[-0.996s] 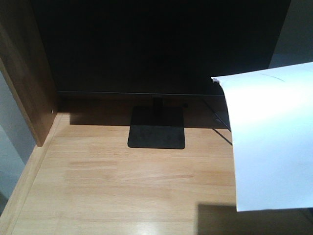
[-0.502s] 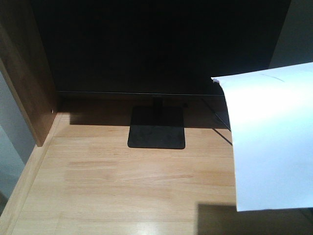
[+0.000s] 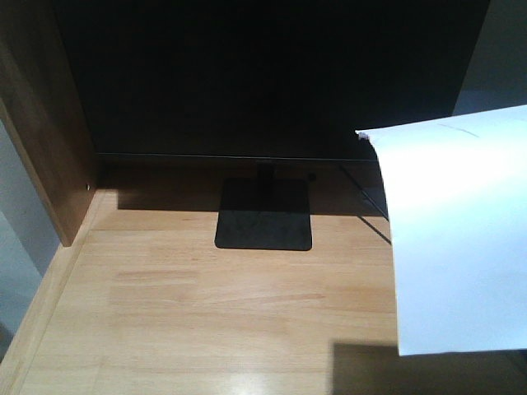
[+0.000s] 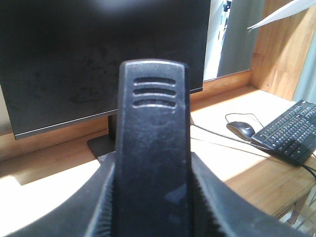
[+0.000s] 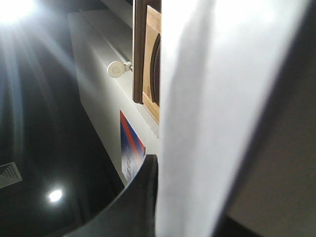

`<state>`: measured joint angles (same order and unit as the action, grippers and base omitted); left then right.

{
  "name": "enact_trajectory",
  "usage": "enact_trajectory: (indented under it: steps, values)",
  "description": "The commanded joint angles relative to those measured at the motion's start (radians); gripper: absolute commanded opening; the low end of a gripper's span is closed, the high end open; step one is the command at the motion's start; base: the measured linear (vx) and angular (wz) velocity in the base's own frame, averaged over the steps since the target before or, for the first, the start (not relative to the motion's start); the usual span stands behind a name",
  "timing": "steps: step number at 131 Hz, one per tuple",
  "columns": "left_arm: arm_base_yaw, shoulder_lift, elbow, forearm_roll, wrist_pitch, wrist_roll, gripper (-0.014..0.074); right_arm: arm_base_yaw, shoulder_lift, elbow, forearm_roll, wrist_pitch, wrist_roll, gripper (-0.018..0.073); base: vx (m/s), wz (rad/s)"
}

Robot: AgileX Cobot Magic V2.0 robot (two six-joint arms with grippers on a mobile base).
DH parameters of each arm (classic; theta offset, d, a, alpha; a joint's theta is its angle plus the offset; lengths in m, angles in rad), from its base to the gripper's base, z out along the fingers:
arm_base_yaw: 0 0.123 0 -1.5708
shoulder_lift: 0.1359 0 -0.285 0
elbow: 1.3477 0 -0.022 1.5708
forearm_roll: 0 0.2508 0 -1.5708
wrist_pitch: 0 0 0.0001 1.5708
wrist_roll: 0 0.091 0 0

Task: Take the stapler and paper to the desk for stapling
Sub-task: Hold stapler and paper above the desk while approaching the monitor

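In the left wrist view my left gripper (image 4: 154, 202) is shut on the black stapler (image 4: 153, 128). The stapler stands up between the jaws with its ridged end toward the camera, above the pale wooden desk (image 4: 256, 173). In the right wrist view my right gripper (image 5: 159, 197) is shut on the white paper (image 5: 207, 113); only one dark finger (image 5: 133, 202) shows beside the sheet. In the front view the paper (image 3: 457, 239) hangs in the air over the right side of the desk (image 3: 206, 313) and casts a shadow. Neither gripper shows in the front view.
A large black monitor (image 3: 263, 74) on a square stand (image 3: 263, 218) fills the back of the desk. A black mouse (image 4: 240, 130) and a keyboard (image 4: 291, 133) lie at the right. Wooden side panels (image 3: 41, 123) bound the desk.
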<state>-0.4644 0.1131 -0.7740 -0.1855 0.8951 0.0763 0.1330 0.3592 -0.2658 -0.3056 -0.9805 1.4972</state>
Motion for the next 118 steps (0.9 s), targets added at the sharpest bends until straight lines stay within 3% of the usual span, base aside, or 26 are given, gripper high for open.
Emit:
enact_trajectory:
  steps: [1,27,77,98,118]
  values:
    - [-0.004,0.018,-0.026,-0.017,-0.109,-0.003,-0.0006,-0.007,0.008,-0.028,0.008,-0.036,-0.006,-0.0002,0.0,0.0]
    - [-0.004,0.018,-0.026,-0.017,-0.113,-0.003,-0.0006,-0.007,0.008,-0.028,0.008,-0.036,-0.006,-0.0002,0.0,0.0]
    - [-0.004,0.079,-0.025,-0.017,-0.258,0.017,-0.0006,-0.007,0.008,-0.028,0.008,-0.036,-0.007,-0.0002,0.0,0.0]
    - [-0.004,0.214,-0.025,-0.064,-0.324,0.138,-0.0006,-0.007,0.008,-0.028,0.008,-0.036,-0.007,-0.0002,0.0,0.0]
    - [-0.004,0.373,-0.025,-0.192,-0.39,0.323,-0.0006,-0.007,0.008,-0.028,0.008,-0.036,-0.007,-0.0002,0.0,0.0]
